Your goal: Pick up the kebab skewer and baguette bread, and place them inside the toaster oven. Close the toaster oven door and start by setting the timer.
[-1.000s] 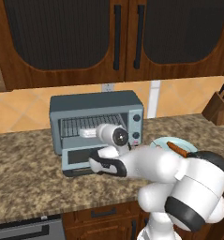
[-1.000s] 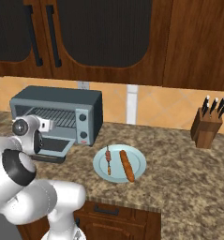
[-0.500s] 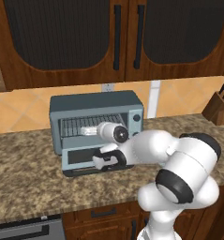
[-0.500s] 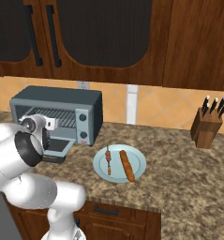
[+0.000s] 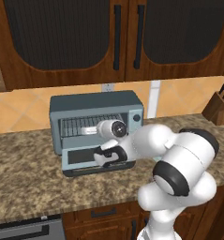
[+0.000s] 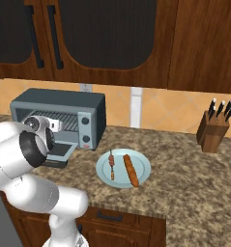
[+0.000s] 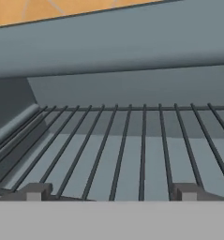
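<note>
Dark wooden cabinets (image 5: pixel 85 42) hang over a speckled brown stone table (image 5: pixel 24 178) with an orange tiled wall behind it; in the left base view the toaster oven (image 5: pixel 95 101) stands at the back of the table, and a knife block (image 5: pixel 219 105) sits well to the oven's right by the wall; the toaster oven door (image 5: pixel 92 159) lies folded down in front of the oven, window facing up; the white arm reaches to the oven's mouth, its hand just above the lowered door, and the gripper (image 5: pixel 89 130) points into the cavity over the wire rack (image 5: pixel 78 125); from here the fingers are too small to judge.

In the right base view the oven sits at the left against the wall; a pale blue plate (image 6: pixel 142 166) rests on the table just to the oven's right and nearer the front edge; on it the kebab skewer (image 6: pixel 111 164) lies on the side towards the oven and the baguette bread (image 6: pixel 131 170) lies beside it on the far side, the two close together but apart; the knife block stands well to the right of the plate; the arm's elbow hides much of the oven door.

In the hand view the rack's dark bars run away towards the oven's grey back wall; the two fingertips (image 7: pixel 34 191) stand far apart at the bottom, wide open, with nothing between them.
</note>
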Robot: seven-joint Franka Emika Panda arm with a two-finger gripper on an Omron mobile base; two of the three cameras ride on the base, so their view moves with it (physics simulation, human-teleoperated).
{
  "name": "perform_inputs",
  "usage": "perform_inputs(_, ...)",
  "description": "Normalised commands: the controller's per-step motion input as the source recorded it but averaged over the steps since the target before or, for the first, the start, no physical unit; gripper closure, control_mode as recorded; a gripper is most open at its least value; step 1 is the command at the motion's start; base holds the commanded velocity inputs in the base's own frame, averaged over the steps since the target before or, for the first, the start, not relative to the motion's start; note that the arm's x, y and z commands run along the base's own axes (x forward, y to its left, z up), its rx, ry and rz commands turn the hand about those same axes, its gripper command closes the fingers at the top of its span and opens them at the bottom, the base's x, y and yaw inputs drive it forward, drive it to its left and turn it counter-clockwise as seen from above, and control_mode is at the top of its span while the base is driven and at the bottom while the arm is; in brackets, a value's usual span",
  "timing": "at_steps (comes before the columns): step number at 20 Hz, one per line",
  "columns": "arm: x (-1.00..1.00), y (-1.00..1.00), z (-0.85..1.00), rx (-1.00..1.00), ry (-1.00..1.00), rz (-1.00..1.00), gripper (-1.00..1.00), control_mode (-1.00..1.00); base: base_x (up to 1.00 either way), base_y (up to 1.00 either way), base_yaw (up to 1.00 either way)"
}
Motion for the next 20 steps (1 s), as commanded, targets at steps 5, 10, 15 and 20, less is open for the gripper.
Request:
perform_inputs(5,0.07,0.0,-0.03,0.0,0.07,0.0,-1.0,-1.0,0.0,0.0,0.0)
perform_inputs(10,0.03,0.0,-0.09,-0.01,0.04,0.0,-1.0,-1.0,0.0,0.0,0.0)
perform_inputs(15,-0.07,0.01,-0.27,-0.03,0.06,0.0,-1.0,-1.0,0.0,0.0,0.0)
perform_inputs(20,0.01,0.0,0.04,0.0,-0.02,0.0,-1.0,-1.0,0.0,0.0,0.0)
